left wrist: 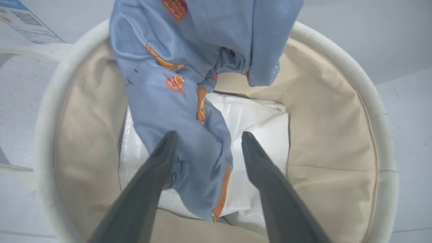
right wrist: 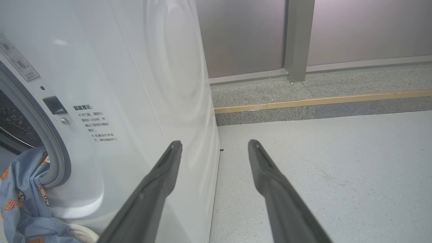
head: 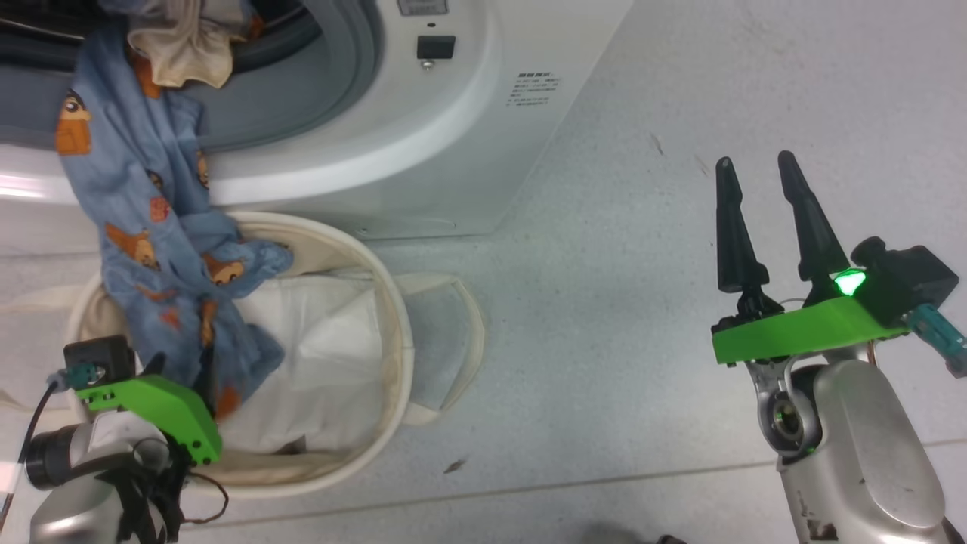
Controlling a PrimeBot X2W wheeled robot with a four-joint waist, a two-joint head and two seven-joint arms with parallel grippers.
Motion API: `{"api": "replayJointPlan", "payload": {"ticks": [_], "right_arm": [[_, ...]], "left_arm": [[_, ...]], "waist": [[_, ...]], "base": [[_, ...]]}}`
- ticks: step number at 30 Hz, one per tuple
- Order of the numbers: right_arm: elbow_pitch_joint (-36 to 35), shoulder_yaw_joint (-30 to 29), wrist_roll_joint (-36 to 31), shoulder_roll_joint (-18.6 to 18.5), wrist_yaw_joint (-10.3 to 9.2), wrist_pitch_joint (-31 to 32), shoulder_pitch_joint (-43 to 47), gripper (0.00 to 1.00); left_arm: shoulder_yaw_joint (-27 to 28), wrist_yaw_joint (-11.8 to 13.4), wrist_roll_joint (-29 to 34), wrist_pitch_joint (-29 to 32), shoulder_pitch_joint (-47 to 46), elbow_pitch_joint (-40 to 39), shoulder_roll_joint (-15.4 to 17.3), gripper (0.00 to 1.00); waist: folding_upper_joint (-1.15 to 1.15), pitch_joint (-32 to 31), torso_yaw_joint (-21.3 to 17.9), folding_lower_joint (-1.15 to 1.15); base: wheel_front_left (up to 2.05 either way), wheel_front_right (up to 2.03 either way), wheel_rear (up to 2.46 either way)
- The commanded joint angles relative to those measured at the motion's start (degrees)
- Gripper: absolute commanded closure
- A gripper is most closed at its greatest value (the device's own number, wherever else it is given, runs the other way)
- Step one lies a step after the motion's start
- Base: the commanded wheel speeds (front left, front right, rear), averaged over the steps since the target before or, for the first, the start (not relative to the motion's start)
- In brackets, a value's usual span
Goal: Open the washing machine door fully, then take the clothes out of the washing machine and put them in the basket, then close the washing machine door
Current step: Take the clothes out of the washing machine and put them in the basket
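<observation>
Grey floor (head: 604,340) holds the basket (head: 381,279), over which the left pincer (left wrist: 206,135) gapes wide, gripping nothing, while the clothes (head: 143,219) hang from the washer (head: 468,113) into it and could snag or slide onto the floor.

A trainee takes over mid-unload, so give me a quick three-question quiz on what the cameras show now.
1. True or false: the clothes lie wholly inside the basket.
2. The left tool is: A) shut on the clothes B) open above the basket, cloth between its fingers C) open inside the drum.
3. Fill in: the right tool hangs open over the bare ____.
Key: 1 false: they trail from the washing machine opening down into the basket. 2 B. 3 floor.
</observation>
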Motion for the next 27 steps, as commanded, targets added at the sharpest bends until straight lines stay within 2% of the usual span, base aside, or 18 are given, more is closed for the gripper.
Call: {"api": "replayJointPlan", "payload": {"ticks": [1,9,13,21,27], "right_arm": [[-1.24,1.03,0.03,0.30,0.05,-0.70,-0.30,0.00],[1.45,1.74,-0.39,0.30,0.05,-0.70,0.42,0.00],[2.81,1.87,-0.56,0.30,0.05,-0.70,1.47,0.00],[5.26,2.53,-0.58,0.30,0.05,-0.70,3.89,0.00],[6.70,3.58,-0.70,0.30,0.05,-0.70,6.21,0.00]], "left_arm": [[0.66,-0.30,-0.38,-0.61,0.67,-0.41,1.95,0.00],[-1.40,-0.30,-0.97,-3.41,2.97,-0.77,2.18,0.00],[-1.32,-0.30,-0.33,-4.41,3.39,-2.20,3.30,0.00],[7.23,1.81,4.04,-4.52,6.31,-14.54,7.64,0.00],[14.88,3.46,8.55,-4.52,11.34,-24.74,9.36,0.00]], "waist": [[0.00,-1.11,0.46,0.00],[0.00,-6.89,2.10,0.00],[0.00,-10.21,3.24,0.00],[0.00,-17.22,4.78,0.00],[0.00,-22.13,5.04,0.00]], "base": [[0.00,0.00,0.00],[0.00,0.00,0.00],[0.00,0.00,0.00],[0.00,0.00,0.00],[0.00,0.00,0.00]]}}
